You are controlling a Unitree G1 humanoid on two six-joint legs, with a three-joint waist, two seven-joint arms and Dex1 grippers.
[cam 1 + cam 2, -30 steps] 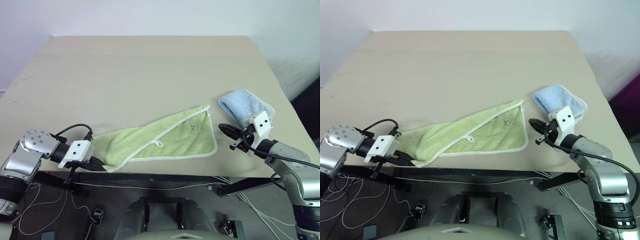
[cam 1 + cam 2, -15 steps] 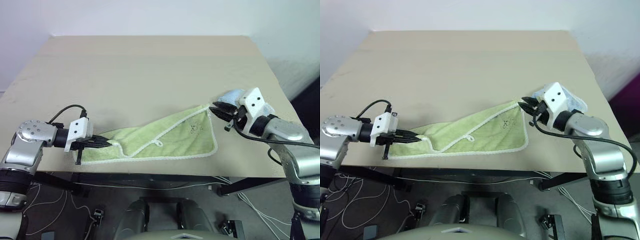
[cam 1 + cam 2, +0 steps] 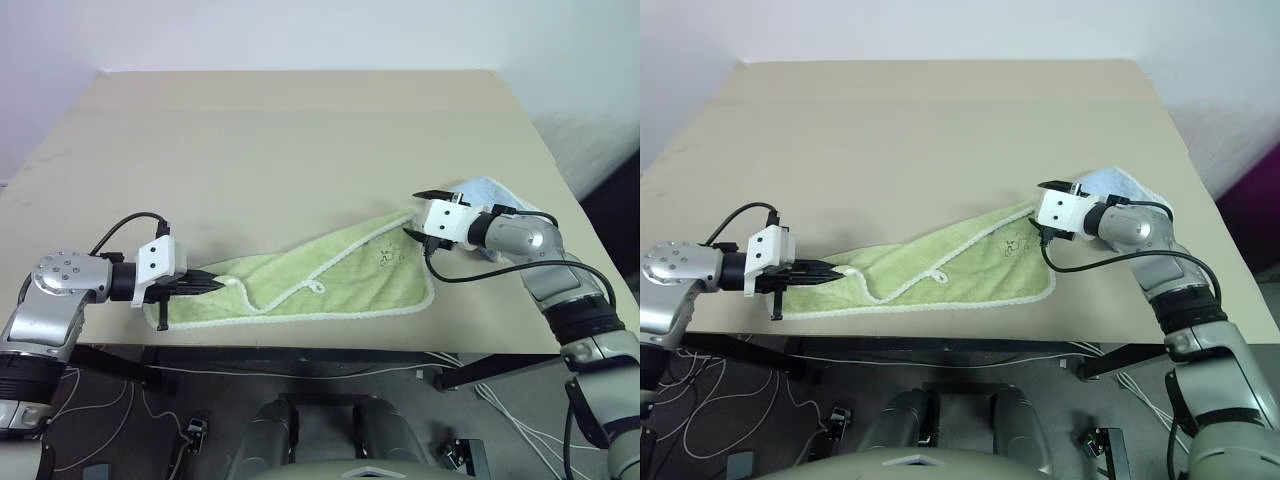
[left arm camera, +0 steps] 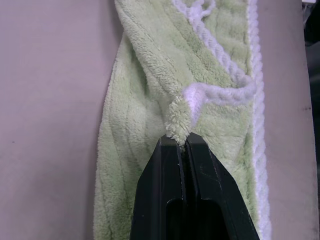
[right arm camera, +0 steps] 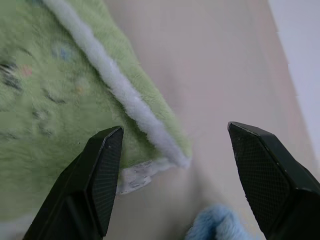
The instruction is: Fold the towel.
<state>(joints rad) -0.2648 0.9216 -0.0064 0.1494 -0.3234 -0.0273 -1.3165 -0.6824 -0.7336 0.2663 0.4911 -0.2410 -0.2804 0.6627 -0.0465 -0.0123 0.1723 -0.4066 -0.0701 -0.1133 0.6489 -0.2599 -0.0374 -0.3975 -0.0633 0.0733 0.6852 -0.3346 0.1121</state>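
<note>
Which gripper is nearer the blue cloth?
Right. The right gripper, open, hovers at the towel's far corner, right beside the blue cloth. The left gripper is shut on the towel's opposite end, across the table.

My arms are shiny silver metal with white blocks at the wrists. Thin black cables loop along them. My grippers have flat, pointed black fingers.
</note>
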